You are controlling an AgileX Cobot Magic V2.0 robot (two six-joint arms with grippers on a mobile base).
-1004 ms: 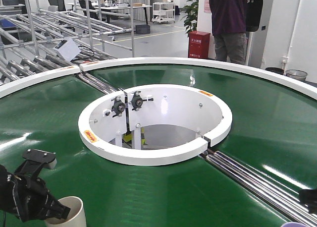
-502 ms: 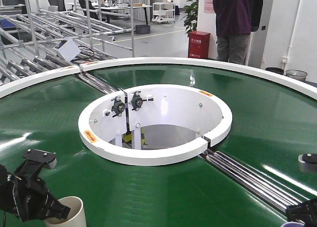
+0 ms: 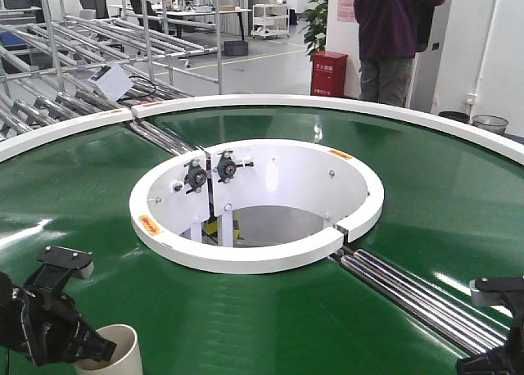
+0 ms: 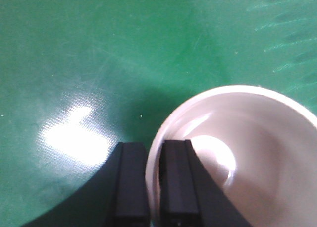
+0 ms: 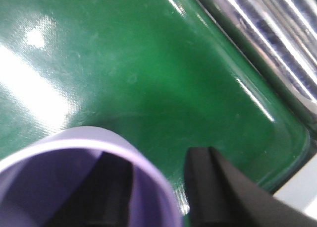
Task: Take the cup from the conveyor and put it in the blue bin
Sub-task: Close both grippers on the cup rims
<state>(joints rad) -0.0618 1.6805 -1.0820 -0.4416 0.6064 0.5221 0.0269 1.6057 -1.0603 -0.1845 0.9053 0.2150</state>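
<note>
— What's the left arm got there?

— A cream cup (image 3: 124, 345), standing upright on the conveyor (image 3: 426, 195) at the near left edge. The left fingers (image 3: 82, 346) are pinching its wall. From the left wrist camera you see it plainly: one black finger sits inside the cup (image 4: 247, 147), the other outside, and the rim is squeezed between the two fingers (image 4: 173, 185).

— And the right side?

— The right fingers (image 3: 499, 342) are low over the belt at the near right, just past the steel rollers (image 3: 409, 297). That wrist camera shows a purple cup (image 5: 59, 150) under them. One finger is down inside it, and the other finger (image 5: 210, 182) is outside the wall with a sliver of green showing between. So they're spread astride the rim, not clamped on it.

— Is the purple cup on the belt too?

— It looks so, close to the belt's edge by the rollers. The picture is blurred, and I can't see its base.

— Anyone about?

— A person (image 3: 393, 31) in a dark purple top stands beyond the far rim, near a red box (image 3: 328, 72). The white ring (image 3: 254, 260) in the middle has nothing on it.
</note>
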